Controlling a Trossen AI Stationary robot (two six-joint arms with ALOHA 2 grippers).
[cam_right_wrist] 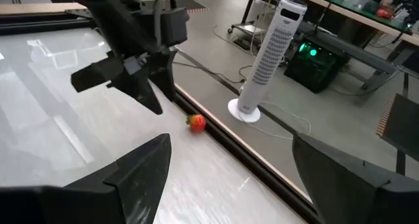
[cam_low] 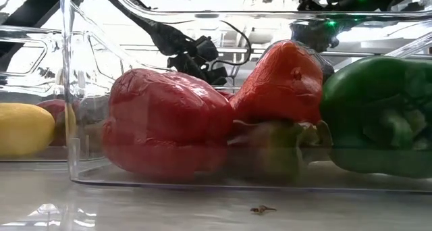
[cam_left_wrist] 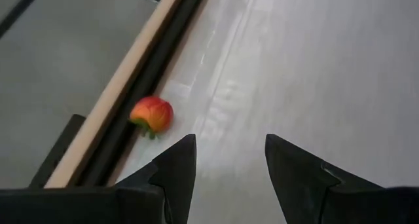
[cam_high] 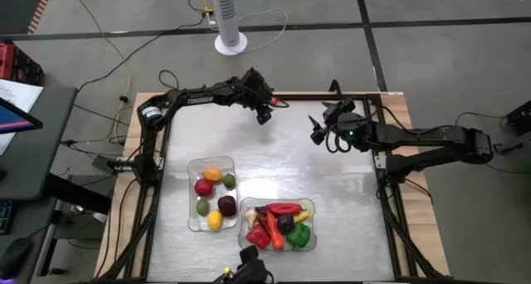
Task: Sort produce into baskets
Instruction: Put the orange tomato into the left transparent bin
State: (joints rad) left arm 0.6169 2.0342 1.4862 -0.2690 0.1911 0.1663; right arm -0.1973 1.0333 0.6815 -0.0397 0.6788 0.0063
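A small round orange-red fruit with a green stalk lies on the table against the black rail at the far edge; the right wrist view shows the fruit too. My left gripper hovers open just beside it, slanting down, with nothing between its fingers; from above the left gripper is near the far edge. My right gripper hangs open over the table's right far part, holding nothing. Two clear baskets sit near the front: one basket with lemons, limes and dark rounds, the other basket with peppers.
A black rail and a wooden border run along the far edge. A white tower fan stands on the floor beyond it. Bare table lies between the baskets and the grippers. Red and green peppers fill the low view.
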